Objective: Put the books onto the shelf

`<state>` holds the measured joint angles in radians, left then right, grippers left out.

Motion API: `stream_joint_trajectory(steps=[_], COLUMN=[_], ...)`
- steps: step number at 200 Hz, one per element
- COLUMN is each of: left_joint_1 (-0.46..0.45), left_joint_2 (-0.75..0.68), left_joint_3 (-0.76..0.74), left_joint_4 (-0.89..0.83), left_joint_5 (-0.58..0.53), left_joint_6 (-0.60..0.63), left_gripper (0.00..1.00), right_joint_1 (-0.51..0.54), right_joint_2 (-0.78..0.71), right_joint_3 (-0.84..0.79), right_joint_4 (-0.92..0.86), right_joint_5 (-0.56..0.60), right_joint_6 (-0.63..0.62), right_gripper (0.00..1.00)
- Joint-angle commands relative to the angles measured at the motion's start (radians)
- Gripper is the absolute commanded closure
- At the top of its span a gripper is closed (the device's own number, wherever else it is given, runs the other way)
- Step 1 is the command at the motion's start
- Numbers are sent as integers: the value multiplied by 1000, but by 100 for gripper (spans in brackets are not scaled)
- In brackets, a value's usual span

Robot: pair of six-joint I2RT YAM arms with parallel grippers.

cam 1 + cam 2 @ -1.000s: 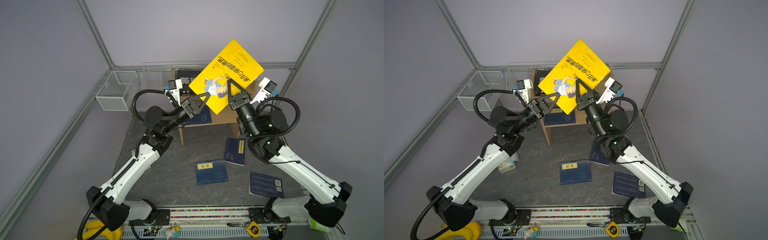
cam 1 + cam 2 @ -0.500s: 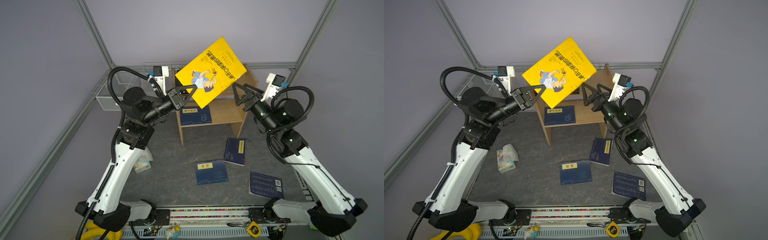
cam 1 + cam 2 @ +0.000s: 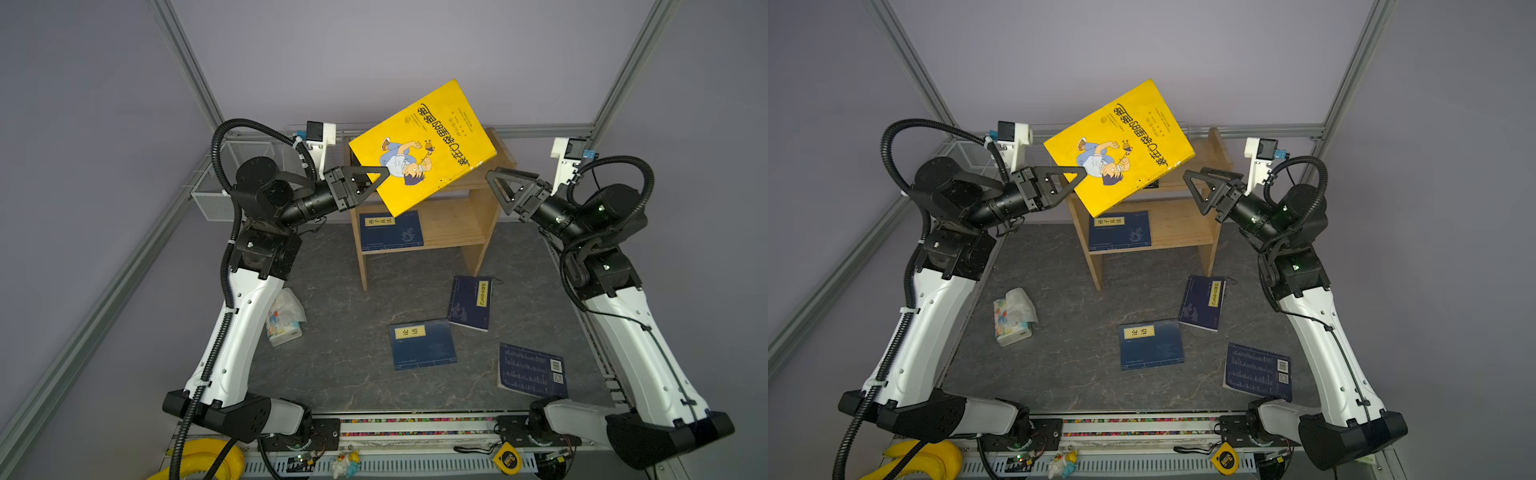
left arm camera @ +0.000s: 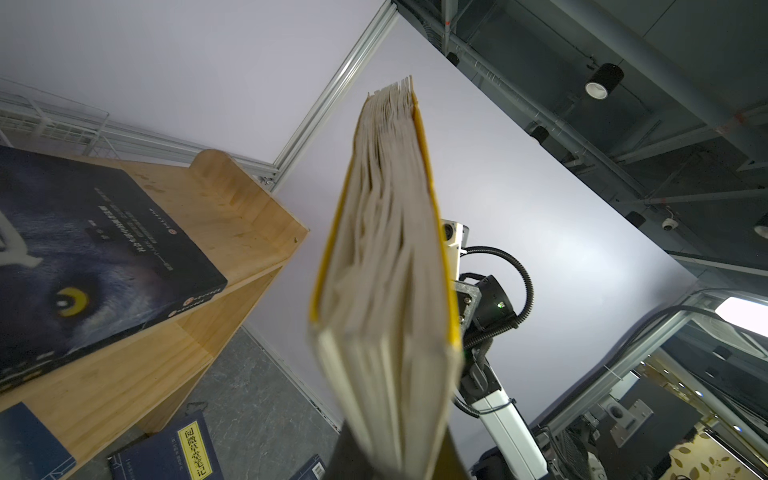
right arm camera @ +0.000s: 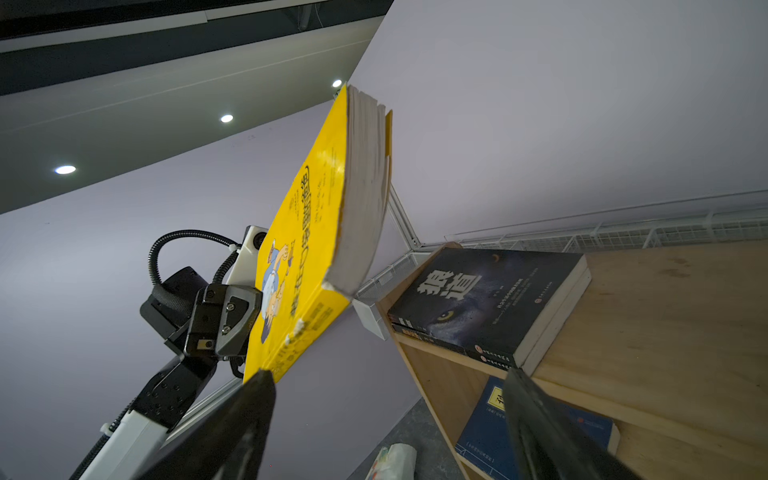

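Yellow paperback (image 3: 424, 149) is gripped at its near short edge by the clenched left gripper (image 3: 380, 176) and held aloft, near the pine shelf (image 3: 465, 224) and higher than its top tier. Its long axis rises slantwise away from that gripper. The right gripper (image 3: 496, 185) is spread and empty, just beside the book's far lower corner, not touching. Black books (image 5: 490, 299) are stacked on the top tier; the bare wood beside them lies nearer the right gripper

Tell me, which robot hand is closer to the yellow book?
Left. The left gripper is shut on the yellow book, gripping its near short edge and holding it in the air. The right gripper is open and apart from the book, beside its opposite edge.
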<state>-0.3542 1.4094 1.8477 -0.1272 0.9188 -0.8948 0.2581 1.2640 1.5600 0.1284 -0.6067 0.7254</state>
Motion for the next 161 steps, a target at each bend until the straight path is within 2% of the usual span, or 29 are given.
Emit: stream_joint_trajectory(steps=[1, 42, 100, 161], left_joint_1=[4, 7, 10, 9], left_joint_2=[-4, -6, -13, -32], left_joint_3=[19, 24, 24, 7], left_joint_4=[113, 38, 1, 11], left_joint_5=[64, 65, 39, 27], left_joint_6=[-40, 28, 70, 73], left_gripper=[100, 100, 100, 100], right_joint_1=[-14, -19, -20, -20], right_joint_2=[42, 83, 14, -36], right_joint_3=[27, 55, 29, -9], right_joint_4=[133, 238, 244, 235], right_joint_5=[-144, -200, -189, -188], right_joint_6=[140, 261, 268, 257], right_gripper=[11, 10, 8, 0])
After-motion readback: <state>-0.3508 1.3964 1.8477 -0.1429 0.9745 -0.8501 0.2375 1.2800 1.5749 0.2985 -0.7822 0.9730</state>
